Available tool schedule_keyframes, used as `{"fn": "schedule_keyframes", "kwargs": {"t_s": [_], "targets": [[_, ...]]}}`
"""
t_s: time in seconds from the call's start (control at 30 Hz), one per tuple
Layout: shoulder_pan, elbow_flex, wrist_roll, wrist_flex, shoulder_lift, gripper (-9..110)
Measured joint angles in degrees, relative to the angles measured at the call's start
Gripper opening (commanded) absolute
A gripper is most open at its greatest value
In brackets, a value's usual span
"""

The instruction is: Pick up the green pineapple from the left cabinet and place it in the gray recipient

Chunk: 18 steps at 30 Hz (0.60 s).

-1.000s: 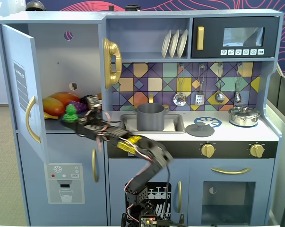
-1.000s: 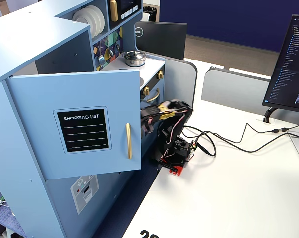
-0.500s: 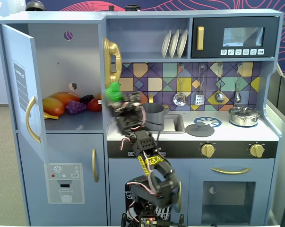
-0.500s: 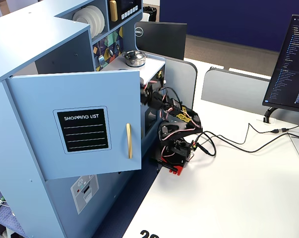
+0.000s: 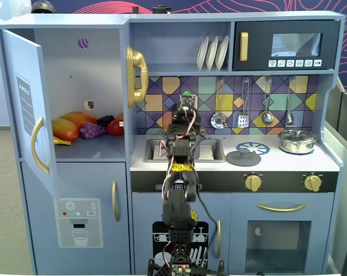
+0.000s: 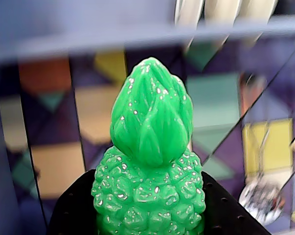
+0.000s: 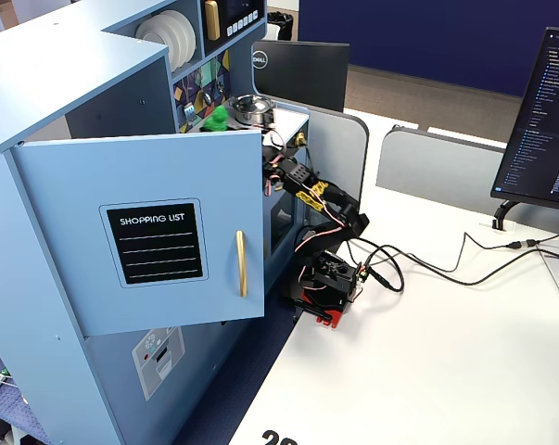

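The green pineapple fills the wrist view, crown up, clamped between my black jaws. My gripper is shut on its bumpy body. In a fixed view my gripper is raised in front of the tiled backsplash above the sink, with the pineapple's green tip showing on top. In the other fixed view the pineapple shows just past the open door. The left cabinet stands open, its door swung out left. A flat matte gray round lid sits on the counter right of the sink, which is seemingly the gray recipient.
Orange, red and purple toy fruit lie on the cabinet shelf. The sink is under my arm. A shiny silver pot stands at the right. Utensils hang on the backsplash. Plates stand on the shelf above.
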Motion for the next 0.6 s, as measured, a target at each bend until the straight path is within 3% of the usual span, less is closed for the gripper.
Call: {"fn": "schedule_keyframes", "kwargs": {"t_s": [0.23, 0.37, 0.43, 0.6], "targets": [[0.09, -9.05, -5.19, 8.70, -11.69, 2], [-0.62, -11.16, -6.42, 13.62, -14.77, 27], [-0.79, -11.43, -5.27, 14.68, -15.47, 34], [-0.79, -11.51, -2.46, 14.59, -15.21, 27]]}}
